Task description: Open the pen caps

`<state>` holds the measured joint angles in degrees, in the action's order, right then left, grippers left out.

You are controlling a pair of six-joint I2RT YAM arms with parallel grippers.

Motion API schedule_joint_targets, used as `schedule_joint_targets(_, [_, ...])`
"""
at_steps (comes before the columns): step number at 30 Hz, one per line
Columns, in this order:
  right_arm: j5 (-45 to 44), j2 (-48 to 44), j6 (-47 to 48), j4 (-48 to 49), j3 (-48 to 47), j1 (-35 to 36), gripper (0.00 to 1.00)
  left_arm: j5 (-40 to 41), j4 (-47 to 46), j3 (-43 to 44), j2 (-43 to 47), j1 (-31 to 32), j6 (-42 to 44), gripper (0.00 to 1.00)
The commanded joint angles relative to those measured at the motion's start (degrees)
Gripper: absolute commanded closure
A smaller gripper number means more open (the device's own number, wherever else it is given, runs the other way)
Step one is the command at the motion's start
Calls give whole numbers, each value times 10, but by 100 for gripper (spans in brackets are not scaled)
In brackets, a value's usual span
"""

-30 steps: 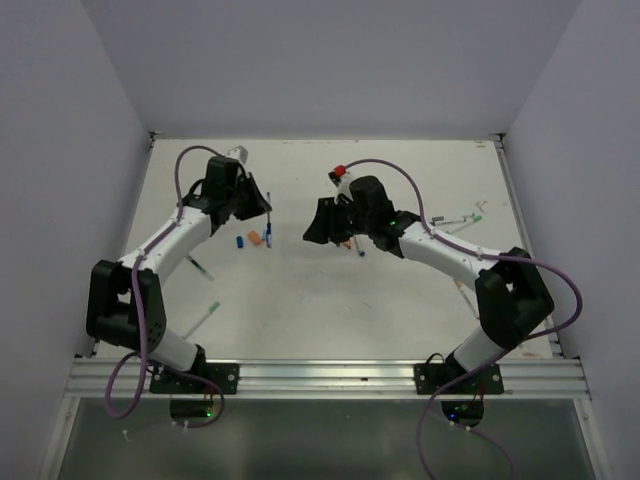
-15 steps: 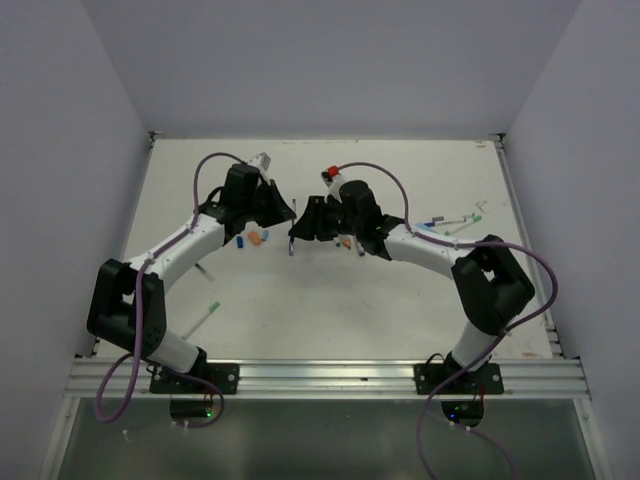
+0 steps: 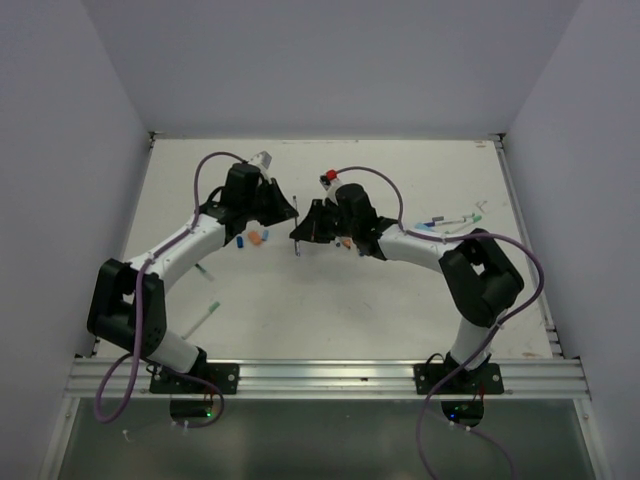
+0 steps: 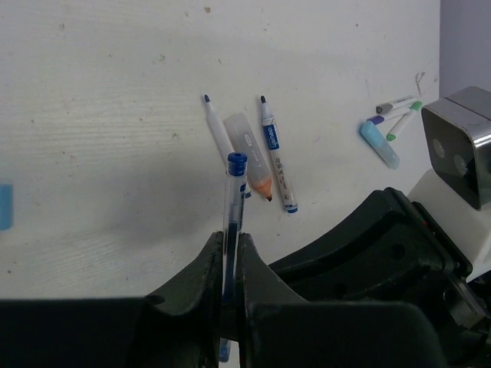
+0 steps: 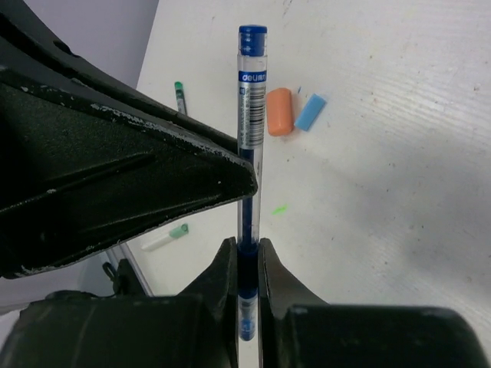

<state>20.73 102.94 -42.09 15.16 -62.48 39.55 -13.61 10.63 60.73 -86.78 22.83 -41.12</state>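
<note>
- Blue-ended pen (image 5: 251, 100) clamped by both grippers at once, held above table (image 3: 400, 300), roughly mid-table between the arms.
- Left gripper (image 4: 230, 244) closed on mid-barrel; right gripper (image 5: 247, 253) closed on the end nearest its own wrist.
- Long axis running straight out from right fingers, past left fingers, free blue end beyond.
- Likely next: left gripper opens, leaving the pen in the right gripper; which end carries the cap not tellable.

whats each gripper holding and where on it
Both hold one blue pen: right gripper near its lower end, left gripper farther up the barrel; blue top end free.
</note>
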Motion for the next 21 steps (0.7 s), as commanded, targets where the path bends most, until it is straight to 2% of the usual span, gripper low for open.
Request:
schedule_joint_targets(1, [3,1,-4,31,-12,6,100,-13,-22,3,17,7,-2,95])
schedule_joint_targets(2, [1,0,-4,32,-10,6,100,-11,-19,4,21,6,1,84])
schedule_joint_targets(3, [-2,-4,-4,32,-5,6,100,5,-16,8,25,6,4,57])
schedule_joint_targets(6, [-3,-12,-3,24,3,6,100,42,12,17,41,6,24,28])
schedule_joint_targets(7, [-10,-15,0,21,4,5,100,51,18,17,50,6,33,25])
schedule_joint_targets(9, [-14,-21,2,9,7,2,100,72,33,15,61,6,45,21])
schedule_joint_targets(13, [-6,-26,2,6,10,-15,100,83,32,-23,102,6,64,22])
schedule_joint_targets(17, [25,-29,-5,6,8,-38,100,6,-50,-96,139,6,75,30])
schedule_joint_targets(20, [40,-35,-7,15,5,-46,100,-77,-128,-151,151,6,72,41])
schedule_joint_targets(21, [58,-36,-8,25,5,-47,100,-120,-170,-164,155,6,65,42])
